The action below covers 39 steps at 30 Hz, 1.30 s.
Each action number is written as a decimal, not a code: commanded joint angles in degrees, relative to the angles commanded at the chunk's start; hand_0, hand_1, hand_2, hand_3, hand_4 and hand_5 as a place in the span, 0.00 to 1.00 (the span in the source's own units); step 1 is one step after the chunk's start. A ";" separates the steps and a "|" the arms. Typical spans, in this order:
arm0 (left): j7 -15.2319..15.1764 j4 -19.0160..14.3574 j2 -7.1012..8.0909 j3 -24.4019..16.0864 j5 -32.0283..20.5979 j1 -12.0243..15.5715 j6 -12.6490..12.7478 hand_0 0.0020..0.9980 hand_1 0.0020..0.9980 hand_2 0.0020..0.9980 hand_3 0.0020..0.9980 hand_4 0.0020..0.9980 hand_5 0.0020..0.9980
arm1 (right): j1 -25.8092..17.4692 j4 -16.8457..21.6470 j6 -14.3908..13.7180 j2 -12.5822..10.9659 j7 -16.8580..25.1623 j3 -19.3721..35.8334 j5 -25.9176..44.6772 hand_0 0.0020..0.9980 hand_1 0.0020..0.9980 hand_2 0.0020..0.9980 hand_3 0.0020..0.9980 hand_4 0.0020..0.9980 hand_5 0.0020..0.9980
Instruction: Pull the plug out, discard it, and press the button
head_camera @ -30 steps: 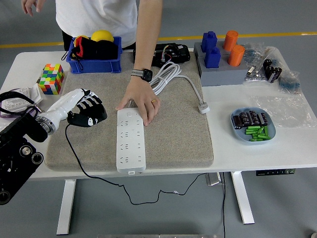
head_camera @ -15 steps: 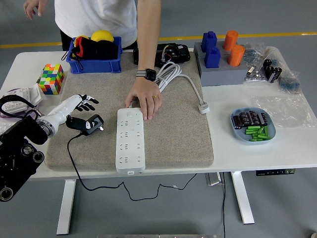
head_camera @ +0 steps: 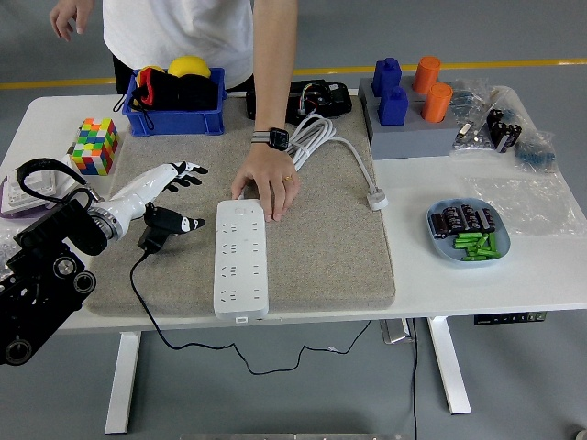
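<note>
While a person's hand (head_camera: 268, 189) presses down on the far end of the white power strip (head_camera: 242, 260), the robot's left hand (head_camera: 171, 190) hovers just to the strip's left with its fingers spread and nothing in its grasp. Directly beneath that hand lies the black plug (head_camera: 157, 230), resting on the grey felt mat (head_camera: 321, 247) apart from the strip, its black cable (head_camera: 174, 335) trailing off the mat's near edge and hanging below the white table (head_camera: 477, 284). None of the strip's sockets has anything plugged into it, and the strip runs lengthwise toward the near edge of the mat. Its button can be made out just left of the person's fingers. Behind the person's wrist, which wears a watch (head_camera: 269, 137), a coiled white cord (head_camera: 316, 137) ends in a loose white plug (head_camera: 376, 198) on the mat's right side. Farther left on the table sit a colourful puzzle cube (head_camera: 94, 145) and a blue bin (head_camera: 174, 115) holding a yellow ball. To the right are a grey block with blue and orange pegs (head_camera: 408, 115) and a blue dish (head_camera: 470, 232) of small green and dark parts.
</note>
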 joint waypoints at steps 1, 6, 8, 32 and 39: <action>0.15 0.11 -0.10 0.45 -0.19 -0.32 -0.09 0.25 0.31 0.29 0.73 0.50 0.00 | -0.01 0.00 0.00 0.01 0.00 0.00 0.00 0.81 0.70 0.68 0.67 0.77 0.67; 1.12 2.54 -1.40 4.38 -0.96 -3.56 0.40 0.25 0.31 0.29 0.73 0.50 0.00 | -0.16 0.00 0.02 0.16 -0.01 0.06 0.06 0.81 0.70 0.68 0.67 0.77 0.67; 1.70 3.35 -1.93 5.58 -1.28 -4.68 0.75 0.06 0.04 0.11 0.67 0.06 0.00 | -0.25 0.00 0.02 0.22 -0.05 0.18 0.06 0.81 0.70 0.68 0.67 0.77 0.67; 9.79 7.19 -6.14 10.62 3.28 -9.08 -1.53 0.02 0.00 0.04 0.65 0.03 0.00 | -0.47 0.00 0.00 0.41 -0.22 0.68 -0.05 0.81 0.70 0.68 0.67 0.77 0.66; 10.48 9.05 -6.80 12.19 5.37 -9.96 -1.27 0.02 0.00 0.04 0.65 0.03 0.00 | -0.48 0.00 0.00 0.42 -0.19 0.50 0.09 0.81 0.70 0.68 0.67 0.77 0.66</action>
